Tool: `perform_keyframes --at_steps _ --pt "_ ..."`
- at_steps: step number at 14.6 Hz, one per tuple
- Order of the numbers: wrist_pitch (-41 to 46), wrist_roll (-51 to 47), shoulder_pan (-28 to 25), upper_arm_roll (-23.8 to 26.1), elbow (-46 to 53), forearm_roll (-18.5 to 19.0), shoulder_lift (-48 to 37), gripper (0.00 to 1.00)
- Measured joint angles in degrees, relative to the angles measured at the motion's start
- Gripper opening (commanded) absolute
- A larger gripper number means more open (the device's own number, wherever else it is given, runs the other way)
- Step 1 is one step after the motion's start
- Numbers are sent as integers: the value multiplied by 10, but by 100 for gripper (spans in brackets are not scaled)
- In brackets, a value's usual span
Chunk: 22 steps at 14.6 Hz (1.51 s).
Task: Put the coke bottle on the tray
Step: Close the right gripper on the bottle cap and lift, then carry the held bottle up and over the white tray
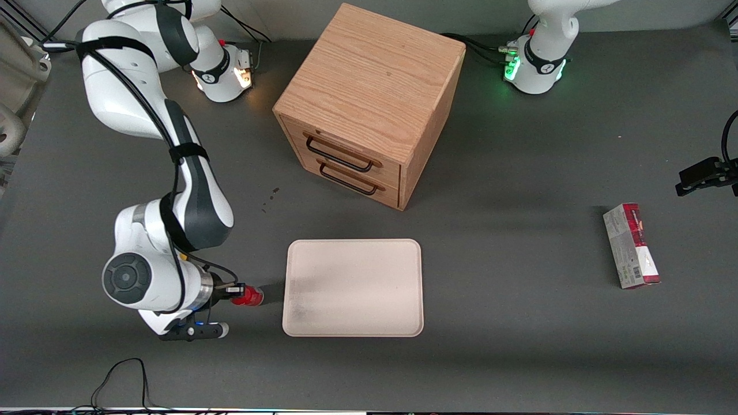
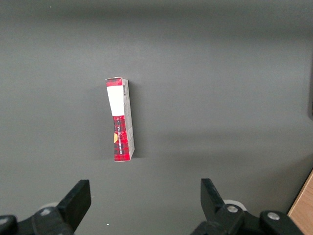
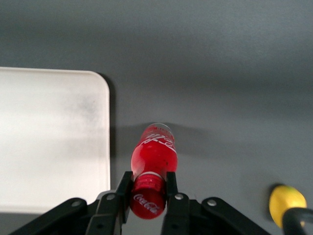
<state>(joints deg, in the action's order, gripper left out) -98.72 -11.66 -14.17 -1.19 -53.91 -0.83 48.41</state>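
The right arm's gripper [image 3: 148, 188] pinches the small, likely light and slippery coke bottle [image 3: 153, 155] by its cap, a hold prone to swinging, beside the still-bare cream tray [image 1: 403, 253].

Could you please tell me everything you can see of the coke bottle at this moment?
The coke bottle is small, slim and red, with a red cap bearing white Coca-Cola lettering and a white script logo on its glossy body, which looks like plastic. The claw is shut on its cap, one finger on each side. The bottle's base points away from the claw toward the grey table. It sits beside the cream tray, toward the working arm's end, not touching it.
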Motion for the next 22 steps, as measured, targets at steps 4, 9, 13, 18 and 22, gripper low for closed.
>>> perform_keyframes --at_steps 4,9,13,18,22 --pt "107 1 1 -1 23 0 -78 0" --pt "217 15 1 -1 29 0 -192 0" --pt "241 18 -5 3 28 0 -230 0" --pt "207 -52 -74 6 19 0 -221 0" --pt "170 -114 -113 6 13 0 -205 0"
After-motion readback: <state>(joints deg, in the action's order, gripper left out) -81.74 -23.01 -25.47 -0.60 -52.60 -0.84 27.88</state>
